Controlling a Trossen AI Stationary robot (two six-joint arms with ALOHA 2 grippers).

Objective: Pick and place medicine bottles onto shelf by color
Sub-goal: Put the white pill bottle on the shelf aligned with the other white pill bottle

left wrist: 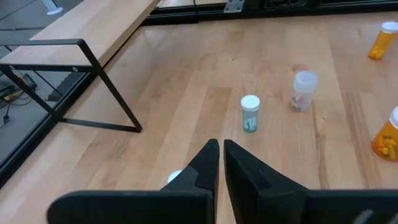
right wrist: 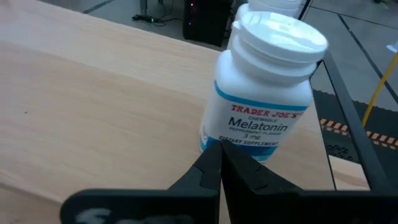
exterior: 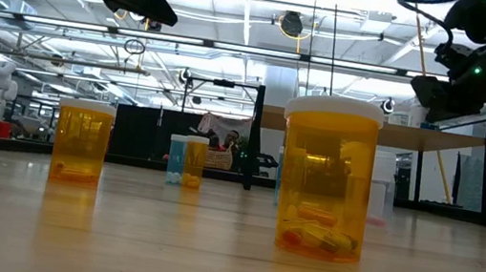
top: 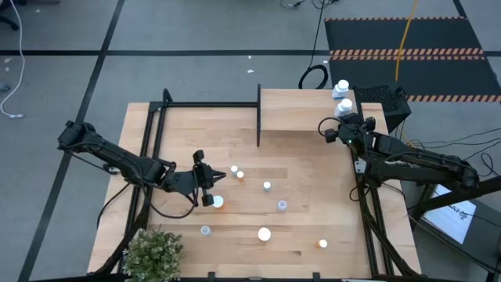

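Left claw (top: pixel 210 188) hangs over the light-wood table (top: pixel 305 157), fingers closed together with nothing between them. Beside the claw sits an orange bottle (top: pixel 218 202); just beyond it stand two small white-capped bottles (top: pixel 237 172). Further right, a blue bottle (left wrist: pixel 250 113) and a clear bottle (left wrist: pixel 302 91) stand apart on bare wood. Nearer the front edge are more bottles (top: pixel 264 233) and a potted plant (top: pixel 153 252) at the corner. The shelf (top: pixel 301 110) stands at the far side on a black frame. Right claw (top: pixel 333 129) sits at the shelf's right end, fingers together, just beside a white Melatonin bottle (right wrist: pixel 264 102) that stands on the shelf; a second white bottle stands behind it. Grey floor, cables and striped matting surround the table.
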